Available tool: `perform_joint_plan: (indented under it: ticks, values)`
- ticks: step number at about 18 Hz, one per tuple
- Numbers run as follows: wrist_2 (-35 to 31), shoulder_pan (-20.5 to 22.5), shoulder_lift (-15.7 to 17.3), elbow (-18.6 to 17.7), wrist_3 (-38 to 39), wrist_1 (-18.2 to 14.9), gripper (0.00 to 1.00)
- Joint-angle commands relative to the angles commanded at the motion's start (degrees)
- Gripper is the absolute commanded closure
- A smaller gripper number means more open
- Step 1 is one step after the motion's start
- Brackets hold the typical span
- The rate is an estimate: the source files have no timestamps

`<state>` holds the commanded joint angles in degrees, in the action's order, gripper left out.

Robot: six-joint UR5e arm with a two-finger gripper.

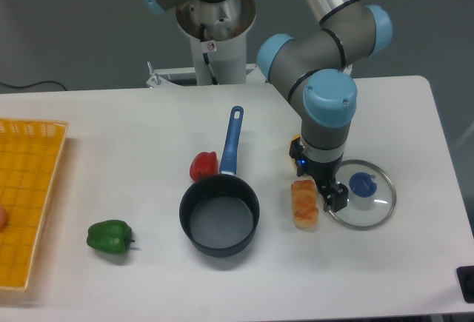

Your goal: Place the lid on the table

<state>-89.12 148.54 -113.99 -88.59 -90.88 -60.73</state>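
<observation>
While the lid (361, 203) is lying flat on the bench (111, 137) at lower right, the gripper (335, 198), jaws wide open, is needing a straight lift clear.

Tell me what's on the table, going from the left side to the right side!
Yellow-orange mesh tray → green pepper → red pepper → dark saucepan with its blue handle → orange-striped block of food → gripper → glass lid with a blue knob.
</observation>
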Motion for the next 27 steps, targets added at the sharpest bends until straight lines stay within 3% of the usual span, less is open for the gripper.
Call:
perform_joint_plan:
  ticks: [15,22,27]
  values:
    - [-0.2,0.8,-0.4,0.0,-0.2,0.0,0.00]
    - [-0.6,2.0,-1.9,0.4,-1.5,0.3,0.00]
    - [-4.5,4.3,-4.6,0.1,-4.0,0.7,0.00]
